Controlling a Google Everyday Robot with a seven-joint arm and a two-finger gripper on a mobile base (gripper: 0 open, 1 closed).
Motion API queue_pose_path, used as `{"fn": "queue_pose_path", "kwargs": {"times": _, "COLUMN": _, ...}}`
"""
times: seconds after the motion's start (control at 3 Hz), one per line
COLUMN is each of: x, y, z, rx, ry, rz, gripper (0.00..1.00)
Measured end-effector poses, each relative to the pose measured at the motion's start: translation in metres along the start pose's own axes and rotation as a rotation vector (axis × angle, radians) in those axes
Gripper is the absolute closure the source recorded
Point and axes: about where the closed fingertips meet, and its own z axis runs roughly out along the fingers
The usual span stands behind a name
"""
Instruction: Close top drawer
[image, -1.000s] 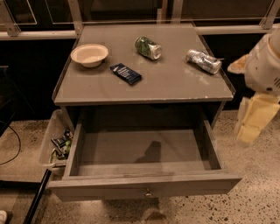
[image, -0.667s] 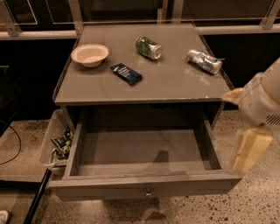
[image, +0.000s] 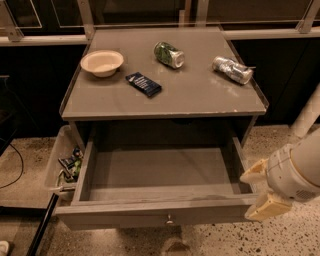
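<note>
A wide, shallow grey wooden drawer (image: 160, 215) stands open. Its flat front and inner floor look matt and smooth, and its small round metal knob (image: 170, 218) has a faint shine. Above the drawer, the smooth grey tabletop (image: 200, 97) shows a dull sheen. Also above the drawer lie a matt cream bowl (image: 102, 62) that looks like paper, a glossy dark blue packet (image: 143, 84), a shiny green metal can (image: 168, 54) and a crumpled bright silver metal can (image: 232, 69). The robot's smooth cream plastic hand (image: 256, 192) hangs just right of the drawer's front corner. Below the drawer, the floor (image: 295, 240) is speckled stone.
</note>
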Motion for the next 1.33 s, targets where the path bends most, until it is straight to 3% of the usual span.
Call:
{"fn": "queue_pose_path", "kwargs": {"times": 0.33, "x": 0.011, "y": 0.007, "z": 0.010, "rx": 0.005, "ry": -0.087, "rz": -0.011, "gripper": 0.65}}
{"fn": "queue_pose_path", "kwargs": {"times": 0.67, "x": 0.009, "y": 0.008, "z": 0.009, "rx": 0.006, "ry": -0.095, "rz": -0.025, "gripper": 0.88}}
{"fn": "queue_pose_path", "kwargs": {"times": 1.0, "x": 0.019, "y": 0.014, "z": 0.022, "rx": 0.016, "ry": -0.159, "rz": 0.004, "gripper": 1.00}}
{"fn": "queue_pose_path", "kwargs": {"times": 1.33, "x": 0.035, "y": 0.024, "z": 0.060, "rx": 0.025, "ry": -0.263, "rz": 0.065, "gripper": 1.00}}
